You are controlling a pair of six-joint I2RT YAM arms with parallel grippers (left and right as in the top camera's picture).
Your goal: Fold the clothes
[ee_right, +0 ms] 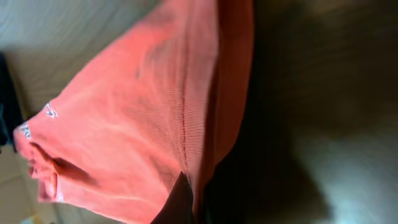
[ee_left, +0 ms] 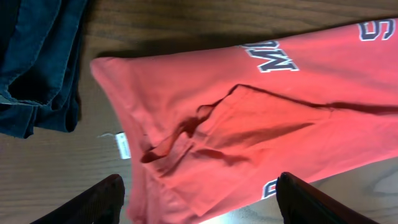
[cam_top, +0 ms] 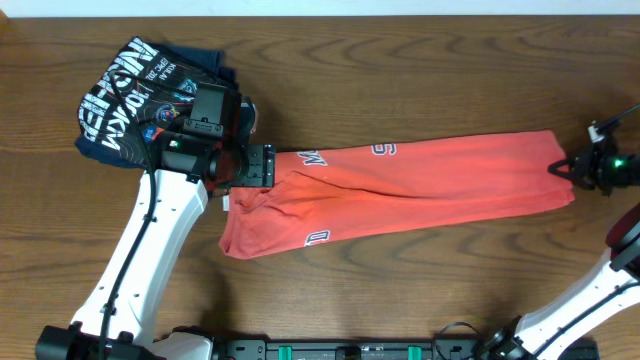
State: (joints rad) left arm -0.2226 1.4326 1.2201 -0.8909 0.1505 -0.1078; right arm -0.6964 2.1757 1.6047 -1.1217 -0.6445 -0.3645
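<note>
The orange-red T-shirt (cam_top: 420, 185) lies folded into a long strip across the table, with bits of white lettering showing. In the left wrist view its left end (ee_left: 249, 124) is rumpled, and a small white label (ee_left: 122, 146) sticks out beside it. My left gripper (cam_top: 255, 165) is open and hovers over that left end, with its fingers (ee_left: 200, 190) spread on either side of the cloth. My right gripper (cam_top: 572, 168) is at the shirt's right end, shut on the hem (ee_right: 199, 124), with one dark finger (ee_right: 181, 202) under the fabric.
A dark navy folded shirt (cam_top: 140, 95) with white lettering lies at the back left, just beyond my left wrist; it also shows in the left wrist view (ee_left: 37, 62). The wooden table (cam_top: 400, 290) lies bare in front of the T-shirt.
</note>
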